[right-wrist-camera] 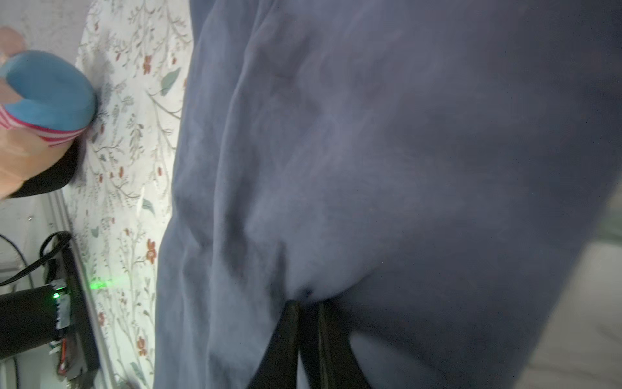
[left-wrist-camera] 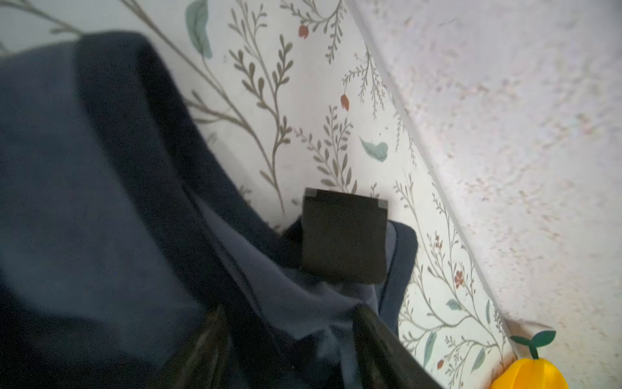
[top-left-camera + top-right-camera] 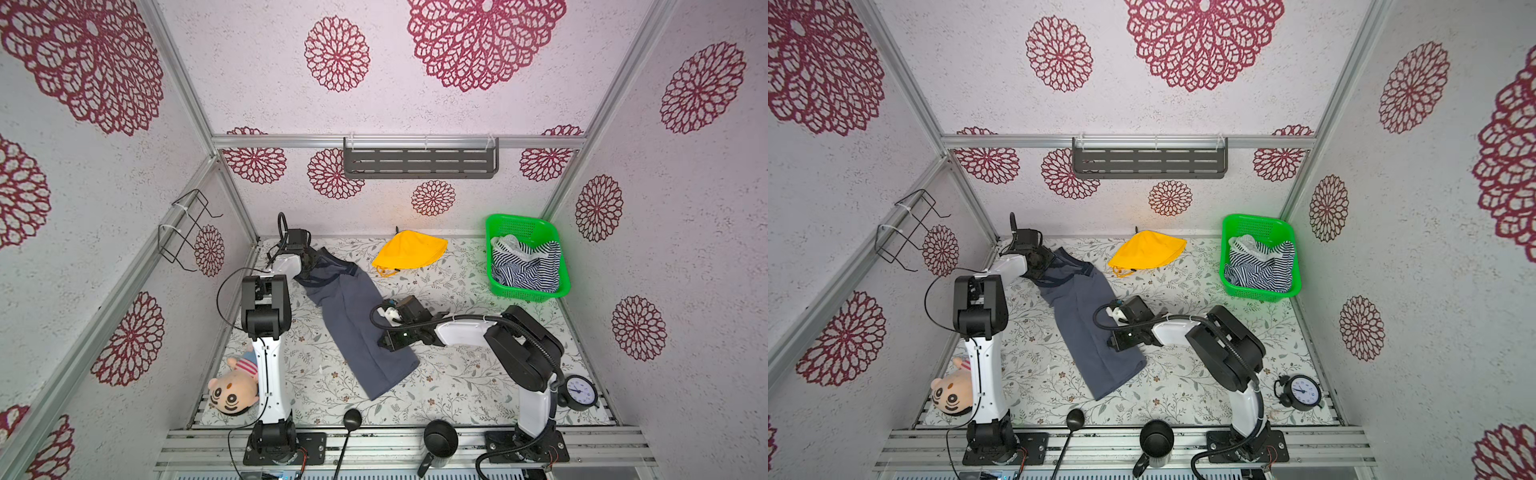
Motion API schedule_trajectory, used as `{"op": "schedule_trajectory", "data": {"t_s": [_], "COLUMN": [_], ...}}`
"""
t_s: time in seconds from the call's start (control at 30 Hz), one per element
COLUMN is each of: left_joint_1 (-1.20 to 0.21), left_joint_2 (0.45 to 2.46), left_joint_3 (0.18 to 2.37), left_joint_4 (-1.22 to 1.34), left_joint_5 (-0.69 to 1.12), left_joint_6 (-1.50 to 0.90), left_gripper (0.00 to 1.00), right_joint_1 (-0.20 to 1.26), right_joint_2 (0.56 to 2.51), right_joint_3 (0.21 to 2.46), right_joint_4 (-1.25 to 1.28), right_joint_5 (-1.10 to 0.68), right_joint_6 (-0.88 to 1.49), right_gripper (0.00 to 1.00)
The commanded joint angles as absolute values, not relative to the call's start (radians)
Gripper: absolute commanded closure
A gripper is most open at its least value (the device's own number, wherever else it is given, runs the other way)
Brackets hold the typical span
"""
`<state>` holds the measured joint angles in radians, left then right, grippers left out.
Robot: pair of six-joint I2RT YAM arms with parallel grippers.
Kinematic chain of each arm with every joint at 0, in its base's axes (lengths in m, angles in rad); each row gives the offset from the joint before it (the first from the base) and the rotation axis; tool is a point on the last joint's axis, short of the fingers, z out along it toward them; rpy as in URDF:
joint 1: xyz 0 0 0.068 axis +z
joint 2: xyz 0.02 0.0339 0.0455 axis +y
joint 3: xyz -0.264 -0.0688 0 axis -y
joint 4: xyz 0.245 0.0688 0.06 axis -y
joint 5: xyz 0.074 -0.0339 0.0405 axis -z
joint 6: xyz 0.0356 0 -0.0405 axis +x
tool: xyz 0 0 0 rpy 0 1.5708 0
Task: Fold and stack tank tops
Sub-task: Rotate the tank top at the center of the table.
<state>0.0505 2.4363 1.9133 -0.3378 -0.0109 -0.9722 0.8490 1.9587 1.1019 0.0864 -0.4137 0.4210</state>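
The slate grey-blue tank top point(image 3: 353, 324) point(image 3: 1088, 324) lies in a long diagonal strip on the flowered table, its navy-trimmed strap end toward the back left corner. Over that strap end hovers my left gripper point(image 3: 309, 259) point(image 2: 289, 323), fingers point(image 2: 377, 336) wide apart with loose folds of the cloth point(image 2: 101, 202) between them. My right gripper point(image 3: 384, 343) point(image 1: 304, 303) pinches the middle of the lower half, where the fabric point(image 1: 370, 168) puckers at its tips. The navy-and-white striped tank top point(image 3: 525, 270) point(image 3: 1260, 270) sits crumpled in the green basket point(image 3: 528, 295).
A yellow cloth hat point(image 3: 409, 249) lies at the back middle. A plush doll point(image 3: 232, 390) rests by the left arm's base, a black clock point(image 3: 579, 390) by the right arm's. A ladle point(image 3: 352, 419) and a black mug point(image 3: 440, 436) sit on the front rail.
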Motion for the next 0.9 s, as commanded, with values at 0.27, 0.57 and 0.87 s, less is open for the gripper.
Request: {"op": "schedule_trajectory", "data": {"t_s": [0.27, 0.57, 0.87], "left_joint_1": [0.077, 0.039, -0.054], "left_joint_2": [2.631, 2.594, 2.717], "left_joint_3": [2.175, 2.103, 2.282], "left_joint_4": [-0.470, -0.490, -0.573], "left_joint_5": [0.176, 0.135, 0.157], "left_joint_6": [-0.853, -0.821, -0.827], "left_gripper": [0.35, 0.30, 0.30], "right_joint_1": [0.795, 0.788, 0.826], "right_joint_2": [1.827, 1.775, 1.836], "right_joint_3": [1.166, 1.118, 1.100], "right_joint_4": [0.021, -0.133, -0.068], "right_joint_5": [-0.385, -0.210, -0.206], "right_joint_6": [0.412, 0.383, 0.442], "right_gripper": [0.76, 0.56, 0.72]}}
